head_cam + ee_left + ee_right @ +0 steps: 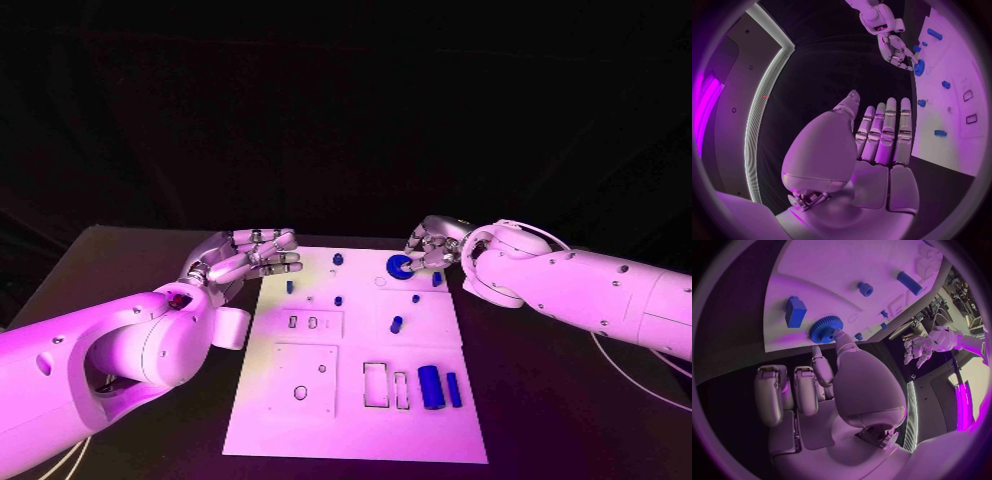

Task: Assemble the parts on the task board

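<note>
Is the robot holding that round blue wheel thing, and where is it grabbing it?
The right robot hand has fingertips at the central hub of the blue gear, which lies on the task board. Whether it grips it cannot be told. The left robot hand holds nothing.

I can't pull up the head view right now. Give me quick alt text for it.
The right hand has its fingertips on a blue gear at the far edge of the white task board. The left hand hovers open, holding nothing, by the board's far left corner. Other blue parts lie on the board, including two upright bars near its front right.
</note>
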